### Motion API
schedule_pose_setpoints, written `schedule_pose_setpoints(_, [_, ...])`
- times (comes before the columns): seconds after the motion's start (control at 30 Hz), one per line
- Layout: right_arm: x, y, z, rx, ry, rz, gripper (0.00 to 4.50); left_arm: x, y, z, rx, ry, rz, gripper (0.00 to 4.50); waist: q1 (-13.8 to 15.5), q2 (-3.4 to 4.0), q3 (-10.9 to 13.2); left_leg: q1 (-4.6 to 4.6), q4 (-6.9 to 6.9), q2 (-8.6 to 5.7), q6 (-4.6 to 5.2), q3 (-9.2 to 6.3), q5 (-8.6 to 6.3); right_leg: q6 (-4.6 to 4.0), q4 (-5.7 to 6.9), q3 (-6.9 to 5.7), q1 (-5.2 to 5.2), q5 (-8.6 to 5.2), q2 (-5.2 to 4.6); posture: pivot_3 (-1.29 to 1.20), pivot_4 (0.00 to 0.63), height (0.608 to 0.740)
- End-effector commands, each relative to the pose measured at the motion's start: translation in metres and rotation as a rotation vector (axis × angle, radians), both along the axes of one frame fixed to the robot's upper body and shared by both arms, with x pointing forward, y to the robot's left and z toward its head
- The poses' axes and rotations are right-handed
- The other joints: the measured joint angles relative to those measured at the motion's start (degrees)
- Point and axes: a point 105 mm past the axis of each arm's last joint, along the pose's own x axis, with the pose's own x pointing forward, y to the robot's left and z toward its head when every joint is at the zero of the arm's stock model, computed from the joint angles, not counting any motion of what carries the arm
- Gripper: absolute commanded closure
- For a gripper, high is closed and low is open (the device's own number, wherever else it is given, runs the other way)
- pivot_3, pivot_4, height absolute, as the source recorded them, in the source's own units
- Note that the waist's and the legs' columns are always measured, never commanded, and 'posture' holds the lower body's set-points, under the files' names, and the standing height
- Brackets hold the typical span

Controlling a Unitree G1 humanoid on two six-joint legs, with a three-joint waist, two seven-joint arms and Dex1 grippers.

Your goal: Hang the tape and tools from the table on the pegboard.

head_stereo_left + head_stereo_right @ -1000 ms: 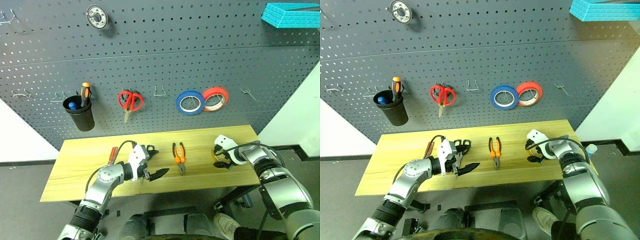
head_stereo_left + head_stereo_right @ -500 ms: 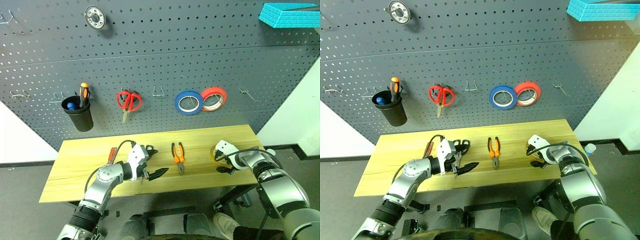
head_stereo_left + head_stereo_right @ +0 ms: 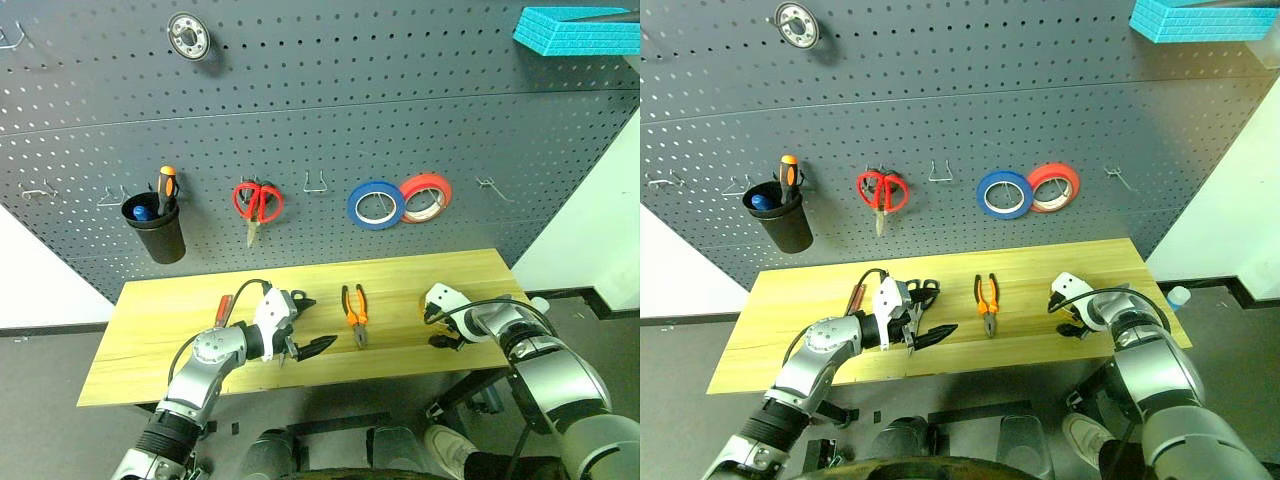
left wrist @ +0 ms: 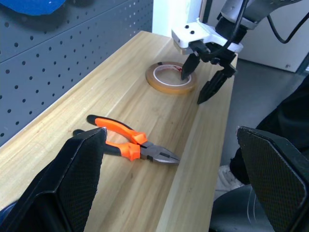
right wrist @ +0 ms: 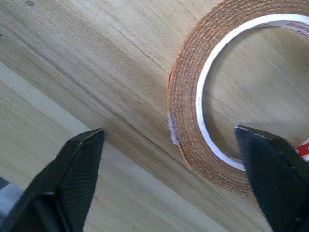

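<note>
The thin yellow-tan tape roll (image 4: 171, 78) lies flat on the light yellow wooden tabletop (image 3: 160, 325), toward its 3 o'clock end. The right gripper (image 4: 205, 81) points steeply down at it with its fingers parted, one tip inside the ring's hollow and the other outside the near rim; whether they touch the roll I cannot tell.

At the table's centre lie the orange-and-black-handled pliers (image 3: 355, 313). Toward 9 o'clock, the dark-handled scissors (image 3: 924, 291) and slim red-handled screwdriver (image 3: 225, 309) lie just beside the left gripper (image 3: 305, 326), which hovers with its fingers spread wide, holding nothing.

Judging by this, nothing of the task is hung yet: all four items remain on the table.

Behind rises the dark grey perforated pegboard (image 3: 330, 100), carrying red-handled scissors (image 3: 257, 204), a blue roll (image 3: 376, 205), a red roll (image 3: 427, 196) and a black cup (image 3: 158, 230); several hooks stand free. Grey floor surrounds the table.
</note>
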Motion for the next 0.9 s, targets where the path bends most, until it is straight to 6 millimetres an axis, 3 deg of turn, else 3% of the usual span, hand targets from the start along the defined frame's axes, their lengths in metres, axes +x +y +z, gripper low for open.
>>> schedule_pose_setpoints(0.03, [0.007,0.001,0.005,-0.026,-0.020,0.010,1.51,0.004,0.003,0.014,-0.018,-0.050,0.007,0.00,-0.02,0.00,0.00,0.00,0.01,0.00,0.00,0.00,0.00,-0.01,0.00,0.00,0.00,0.00,0.00,-0.09,0.000,0.739])
schedule_pose_setpoints(0.23, [0.004,-0.001,0.002,-0.028,-0.014,0.003,3.61,0.003,0.003,0.014,-0.017,-0.050,0.010,0.00,-0.06,0.01,-0.01,0.01,0.01,0.00,0.00,-0.01,0.00,-0.01,0.00,0.01,0.01,0.02,0.01,-0.10,0.000,0.739])
schedule_pose_setpoints(0.3, [0.004,-0.002,0.002,-0.027,-0.015,-0.002,4.02,0.003,0.002,0.014,-0.018,-0.049,0.009,0.00,-0.15,0.00,-0.02,0.01,0.02,0.00,-0.01,-0.01,0.00,-0.01,0.00,0.01,0.01,0.02,0.01,-0.10,0.000,0.739])
schedule_pose_setpoints(0.57, [0.026,-0.012,0.024,-0.046,-0.207,0.009,4.02,0.005,0.002,0.024,-0.044,-0.094,0.022,0.00,-0.29,0.01,-0.02,0.01,0.02,0.00,-0.01,-0.01,0.01,0.00,0.00,0.02,0.01,0.03,0.01,-0.09,0.000,0.739])
schedule_pose_setpoints(0.73, [0.042,-0.018,0.061,-0.057,-0.509,0.081,4.02,0.011,-0.005,0.046,-0.110,-0.177,0.025,0.00,0.15,0.01,-0.02,-0.04,0.00,0.00,-0.01,0.01,0.01,0.01,-0.02,0.04,-0.03,0.03,-0.01,-0.11,0.000,0.739])
schedule_pose_setpoints(0.9, [0.032,-0.021,0.105,-0.136,-0.833,0.182,4.02,0.013,-0.028,0.055,-0.143,-0.218,-0.056,0.00,0.68,0.00,-0.02,-0.10,0.02,0.00,-0.01,0.08,0.00,0.05,-0.05,0.04,-0.04,0.01,-0.03,-0.18,0.000,0.739])
